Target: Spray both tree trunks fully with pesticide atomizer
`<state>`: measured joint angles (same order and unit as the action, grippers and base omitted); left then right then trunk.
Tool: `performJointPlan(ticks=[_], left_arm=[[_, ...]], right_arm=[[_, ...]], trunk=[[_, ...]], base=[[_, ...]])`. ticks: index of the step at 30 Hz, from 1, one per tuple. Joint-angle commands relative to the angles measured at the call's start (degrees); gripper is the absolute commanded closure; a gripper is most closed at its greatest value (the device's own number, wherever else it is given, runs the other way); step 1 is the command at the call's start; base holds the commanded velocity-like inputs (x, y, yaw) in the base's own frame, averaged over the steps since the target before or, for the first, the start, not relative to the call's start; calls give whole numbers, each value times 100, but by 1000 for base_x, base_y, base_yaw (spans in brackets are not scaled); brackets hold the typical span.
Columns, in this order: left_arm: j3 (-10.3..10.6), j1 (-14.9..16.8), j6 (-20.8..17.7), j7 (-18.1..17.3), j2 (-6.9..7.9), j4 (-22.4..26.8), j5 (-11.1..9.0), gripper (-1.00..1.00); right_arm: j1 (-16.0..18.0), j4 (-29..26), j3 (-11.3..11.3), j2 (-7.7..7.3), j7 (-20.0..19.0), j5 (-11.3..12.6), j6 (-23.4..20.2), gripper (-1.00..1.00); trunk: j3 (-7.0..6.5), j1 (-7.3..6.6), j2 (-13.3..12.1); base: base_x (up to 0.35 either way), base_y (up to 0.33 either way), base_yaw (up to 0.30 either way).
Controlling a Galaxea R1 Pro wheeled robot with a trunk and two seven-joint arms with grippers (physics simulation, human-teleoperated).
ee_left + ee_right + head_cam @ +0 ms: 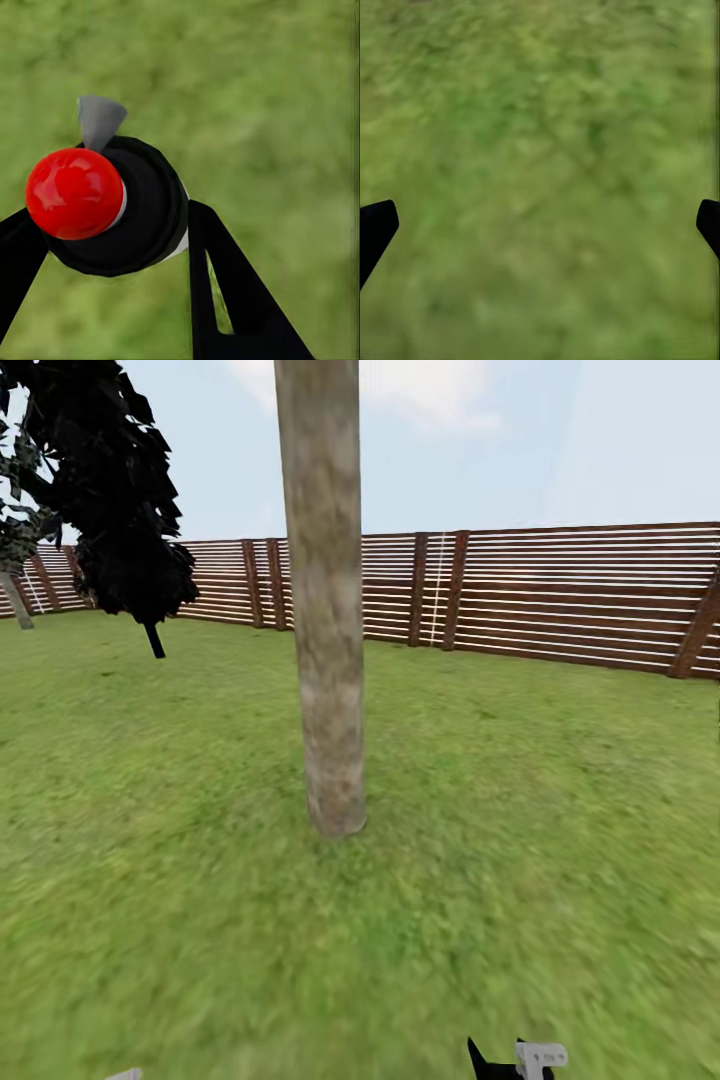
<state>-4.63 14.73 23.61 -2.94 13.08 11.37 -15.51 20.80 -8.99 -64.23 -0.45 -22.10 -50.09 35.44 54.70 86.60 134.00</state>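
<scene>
A thick grey-brown tree trunk (325, 610) rises from the grass straight ahead, a short way in front of me; its canopy is out of view above. In the left wrist view my left gripper (112, 240) is shut on the pesticide atomizer (146, 214), a black body with a round red cap (73, 193) and a grey nozzle (97, 120), held over grass. No white specks show on the trunk or in the air. My right gripper (540, 229) is open over bare grass, fingertips wide apart. A bit of the right gripper (515, 1060) shows at the head view's bottom edge.
The lawn (520, 810) spreads all around the trunk. A brown slatted fence (560, 595) closes the back. A dark narrow conifer (115, 490) stands at the back left, with another thin trunk (17, 600) beyond it.
</scene>
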Motion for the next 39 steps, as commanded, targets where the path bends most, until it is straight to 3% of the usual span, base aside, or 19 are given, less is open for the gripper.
performJointPlan(ticks=[1, 7, 9, 10, 11, 12, 16, 17, 19, 21, 23, 25, 27, 29, 31, 34, 37, 38, 39], left_arm=[[-47, 3, 12, -31, -6, -3, 9, 100], [38, 24, 3, -90, -31, 15, 152, 100], [233, 60, -3, -138, -37, 72, 473, 100], [573, 87, -51, -361, -34, 574, 1301, 100], [614, 89, -65, -529, -28, 830, 1571, 100], [634, 90, -74, -734, -18, 1056, 1808, 100], [648, 97, -86, -1379, 7, 1488, 2413, 100], [648, 122, -93, -1634, 16, 1611, 2655, 100], [647, 263, -162, -2063, 18, 1713, 3105, 100], [647, 434, -372, -2479, 20, 1743, 3455, 100], [647, 709, -766, -3164, 24, 1758, 3779, 100], [647, 1005, -1068, -3915, 37, 1767, 3921, 100], [647, 1223, -1190, -4389, 47, 1768, 3981, 100], [647, 1516, -1295, -4958, 43, 1765, 4159, 100], [647, 1628, -1434, -5261, 25, 1765, 4345, 100], [647, 1697, -1662, -5569, -20, 1777, 4683, 100], [647, 1712, -1717, -5654, -32, 1780, 4955, 100], [648, 1714, -1727, -5693, -24, 1780, 5064, 100], [651, 1717, -1731, -5731, -18, 1780, 5120, 100]], right_arm=[[4, -4, -53, -6, -46, -10, 7, -100], [5, -268, -30, -22, -54, -35, 8, -100], [10, -549, 131, -24, -57, -94, 7, -100], [18, -1084, 840, -18, -69, -220, 2, -100], [71, -1160, 1179, -17, -72, -237, -2, -100], [160, -1202, 1548, -13, -74, -246, -6, -100], [542, -1236, 2754, 1, -75, -254, -28, -100], [675, -1239, 3191, 5, -78, -251, -48, -100], [874, -1238, 3674, 24, -84, -248, -187, -100], [1014, -1237, 3883, 46, -143, -247, -326, -100], [1152, -1244, 4037, 83, -459, -247, -415, -100], [1275, -1251, 4093, 119, -963, -247, -454, -100], [1357, -1253, 4109, 170, -1235, -249, -508, -100], [1449, -1257, 4159, 348, -1469, -261, -795, -100], [1524, -1260, 4386, 478, -1699, -268, -1029, -100], [1682, -1287, 4953, 653, -2149, -261, -1265, -100], [1816, -1304, 5126, 817, -2309, -250, -1320, -100], [1866, -1305, 5159, 876, -2338, -249, -1333, 100], [1896, -1306, 5171, 900, -2349, -248, -1338, 100]], trunk=[[5, 2, 2], [5, 2, 2], [5, 2, 2], [5, 2, 2], [5, 2, 2], [5, 2, 2], [5, 2, 2], [5, 2, 2], [5, 2, 2], [5, 2, 2], [5, 2, 2], [5, 2, 2], [5, 2, 2], [5, 2, 2], [5, 2, 2], [5, 2, 2], [5, 2, 2], [5, 2, 2], [5, 2, 2]], base=[[339, 0, -32], [339, 0, -7], [339, 0, -1], [339, 0, 0], [339, 0, 0], [339, 0, 0], [191, 0, 0], [46, 0, 0], [22, 0, 0], [8, 0, 0], [3, 0, 0], [1, 0, 0], [0, 0, 0], [0, 0, 0], [0, 0, 0], [0, 0, 0], [0, 0, 0], [0, 0, 0], [0, 0, 0]])
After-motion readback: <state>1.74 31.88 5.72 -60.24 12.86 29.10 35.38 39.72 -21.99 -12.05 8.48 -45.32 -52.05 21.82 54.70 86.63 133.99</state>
